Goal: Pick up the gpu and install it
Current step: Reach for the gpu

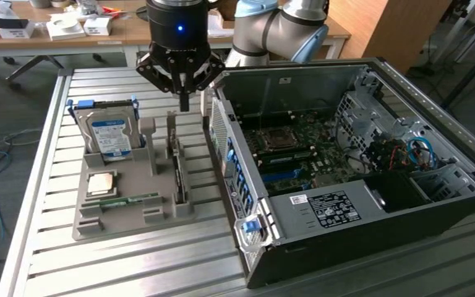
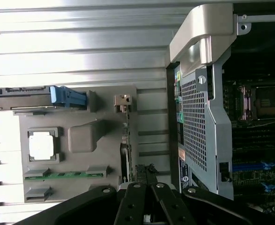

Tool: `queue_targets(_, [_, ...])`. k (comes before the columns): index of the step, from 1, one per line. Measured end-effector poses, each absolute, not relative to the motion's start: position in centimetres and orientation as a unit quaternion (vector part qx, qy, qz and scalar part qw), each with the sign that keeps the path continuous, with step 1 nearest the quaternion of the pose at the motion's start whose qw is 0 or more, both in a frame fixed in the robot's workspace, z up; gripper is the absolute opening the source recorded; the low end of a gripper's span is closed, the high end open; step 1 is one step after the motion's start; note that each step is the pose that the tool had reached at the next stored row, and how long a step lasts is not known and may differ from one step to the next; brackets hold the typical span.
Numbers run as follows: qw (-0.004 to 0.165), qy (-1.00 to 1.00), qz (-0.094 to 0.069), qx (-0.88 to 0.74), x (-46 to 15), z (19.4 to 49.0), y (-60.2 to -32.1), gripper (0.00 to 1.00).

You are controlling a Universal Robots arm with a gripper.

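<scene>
Grey moulded plastic is seen as a holder tray (image 1: 126, 226) laid on a slatted metal table (image 1: 138, 266). In its slots a silver hard drive (image 1: 109, 136) with a blue-white label is stood upright at the far corner, a processor chip (image 1: 101, 184) is laid flat, and a green memory stick (image 1: 126, 200) is laid in a groove near the front edge. The gpu (image 1: 176, 167) is stood on its long edge in the slot along the tray's edge nearest the open computer case (image 1: 287, 83), in which a motherboard (image 1: 303, 154) is exposed. A narrow strip of table is left between tray and case; bare slats are left open along the table's front edge and beyond the tray's other side. The gpu is shown as a thin card with a tan-brown face, a dark edge and a narrow metal bracket at its far end. The gripper (image 1: 185, 104) is held above the gpu, apart from it, its fingers pressed together with nothing between them.
</scene>
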State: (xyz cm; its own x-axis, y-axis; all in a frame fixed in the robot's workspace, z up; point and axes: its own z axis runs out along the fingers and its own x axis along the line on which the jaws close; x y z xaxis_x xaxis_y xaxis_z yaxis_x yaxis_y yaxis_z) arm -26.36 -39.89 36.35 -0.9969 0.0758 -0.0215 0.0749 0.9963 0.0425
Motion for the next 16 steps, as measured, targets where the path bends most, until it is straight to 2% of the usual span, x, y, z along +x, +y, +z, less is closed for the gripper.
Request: queue_targets(16, [0.012, 0.999, 0.021, 0.038, -28.0, 36.3, -39.9, 0.11])
